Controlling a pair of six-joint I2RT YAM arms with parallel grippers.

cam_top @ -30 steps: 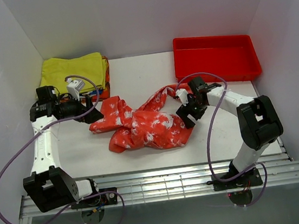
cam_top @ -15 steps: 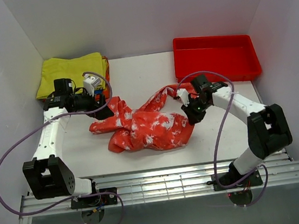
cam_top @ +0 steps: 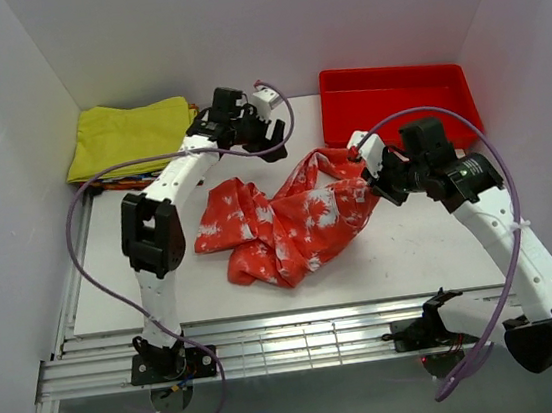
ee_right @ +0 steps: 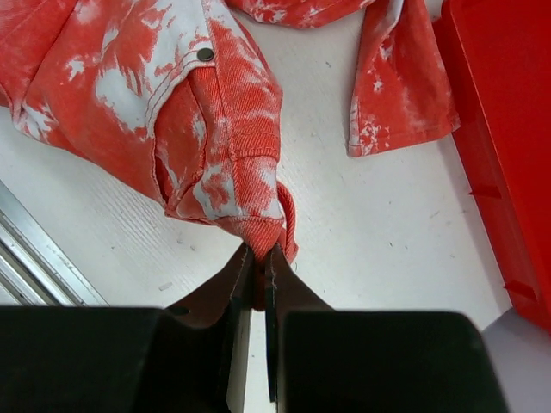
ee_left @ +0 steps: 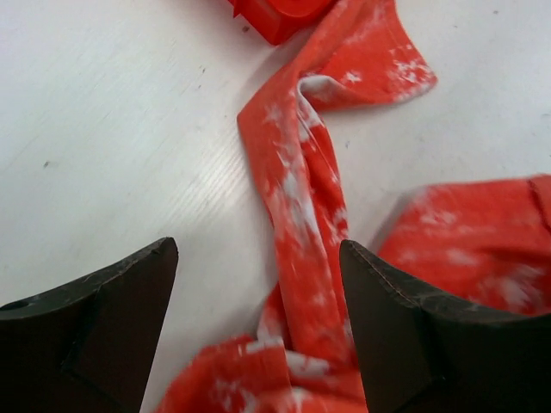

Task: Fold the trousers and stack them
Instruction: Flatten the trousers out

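Note:
The red-orange, white-blotched trousers [cam_top: 278, 221] lie crumpled in the middle of the white table. My right gripper [cam_top: 374, 182] is shut on a bunched edge by the waistband at the heap's right end; the right wrist view shows that cloth [ee_right: 198, 95] pinched between the closed fingertips [ee_right: 258, 251] and lifted well up. My left gripper [cam_top: 266, 143] hovers open at the back of the table, over the heap's far side. From the left wrist, a narrow twisted strip of trouser leg [ee_left: 297, 185] runs away between the wide-apart fingers [ee_left: 258, 251], none of it gripped.
A folded yellow garment [cam_top: 131, 134] lies at the back left. A rigid red tray [cam_top: 400, 106] [ee_right: 508, 129] stands at the back right, its wall close to the right gripper and its corner showing from the left wrist [ee_left: 280, 13]. Metal rails [cam_top: 302, 339] line the near edge.
My left arm swung from beside the yellow garment to the back middle. My right gripper shut on the trousers' edge and drew it up and rightward; the heap shifted right.

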